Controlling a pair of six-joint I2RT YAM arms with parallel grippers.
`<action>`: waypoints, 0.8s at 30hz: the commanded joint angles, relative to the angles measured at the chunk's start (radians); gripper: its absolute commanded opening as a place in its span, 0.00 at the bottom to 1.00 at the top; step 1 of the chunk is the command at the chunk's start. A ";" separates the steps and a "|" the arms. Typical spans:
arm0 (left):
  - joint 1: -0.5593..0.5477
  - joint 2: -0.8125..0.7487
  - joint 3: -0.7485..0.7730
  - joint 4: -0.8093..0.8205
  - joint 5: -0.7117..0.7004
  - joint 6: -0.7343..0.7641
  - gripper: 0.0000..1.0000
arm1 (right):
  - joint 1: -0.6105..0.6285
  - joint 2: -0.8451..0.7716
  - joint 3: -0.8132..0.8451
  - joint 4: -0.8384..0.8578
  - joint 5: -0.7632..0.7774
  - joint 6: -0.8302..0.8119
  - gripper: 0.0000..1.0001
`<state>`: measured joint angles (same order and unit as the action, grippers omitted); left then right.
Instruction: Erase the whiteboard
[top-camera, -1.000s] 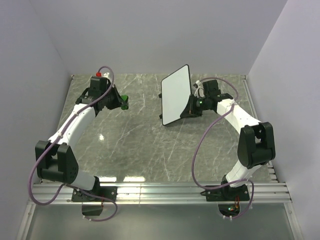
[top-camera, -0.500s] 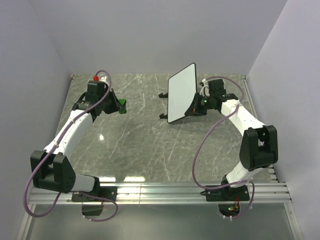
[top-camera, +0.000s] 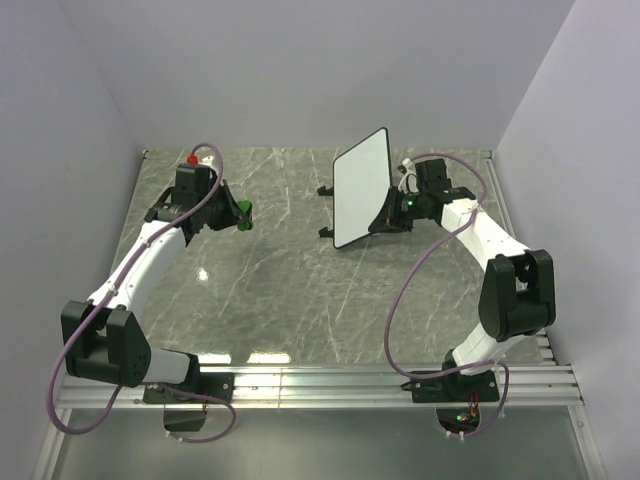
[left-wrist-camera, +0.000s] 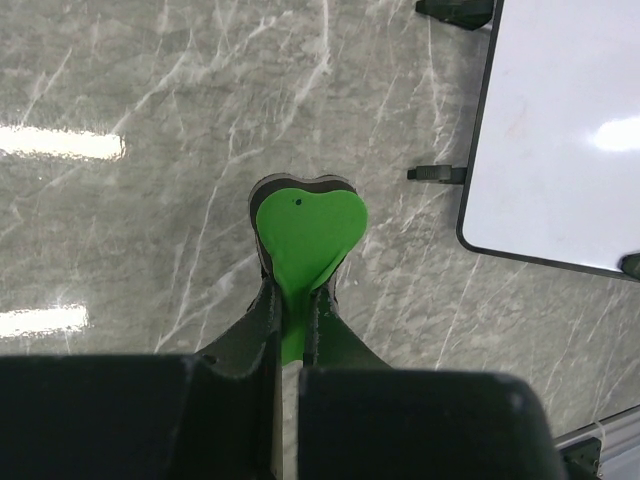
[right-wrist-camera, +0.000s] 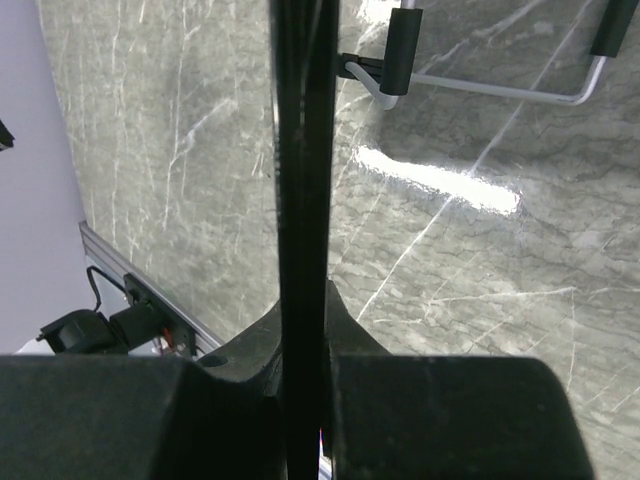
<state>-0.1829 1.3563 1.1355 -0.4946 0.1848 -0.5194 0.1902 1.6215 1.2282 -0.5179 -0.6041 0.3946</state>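
The whiteboard (top-camera: 361, 188) is a white rounded rectangle with a thin black edge, tilted up on edge at the back middle of the table. My right gripper (top-camera: 388, 221) is shut on its right edge; in the right wrist view the board shows only as a black vertical edge (right-wrist-camera: 300, 150) between the jaws. The board's face also shows in the left wrist view (left-wrist-camera: 565, 130), with black feet (left-wrist-camera: 436, 173) beside it. My left gripper (top-camera: 236, 212) is shut on a green heart-shaped eraser (left-wrist-camera: 308, 225), held above the table, well left of the board.
The grey marbled table (top-camera: 280, 290) is walled by pale panels on three sides. A wire stand (right-wrist-camera: 480, 80) with black sleeves lies behind the board. An aluminium rail (top-camera: 320, 385) runs along the front edge by the arm bases.
The right gripper has tilted and carried the board a little right and up over the second. The left arm has moved a little toward the front with the eraser. Little change in the last half second.
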 joint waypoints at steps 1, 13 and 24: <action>0.003 -0.040 -0.010 0.022 -0.016 -0.014 0.00 | 0.012 -0.005 0.033 0.081 -0.039 -0.040 0.00; 0.002 0.022 -0.054 0.039 -0.070 -0.010 0.01 | 0.057 0.083 0.057 0.070 -0.005 -0.031 0.00; 0.003 0.204 -0.141 0.062 -0.137 0.002 0.27 | 0.054 0.005 0.088 0.009 0.029 -0.051 0.95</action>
<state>-0.1825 1.5440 0.9955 -0.4713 0.0761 -0.5163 0.2379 1.6947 1.2671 -0.5133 -0.5850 0.3538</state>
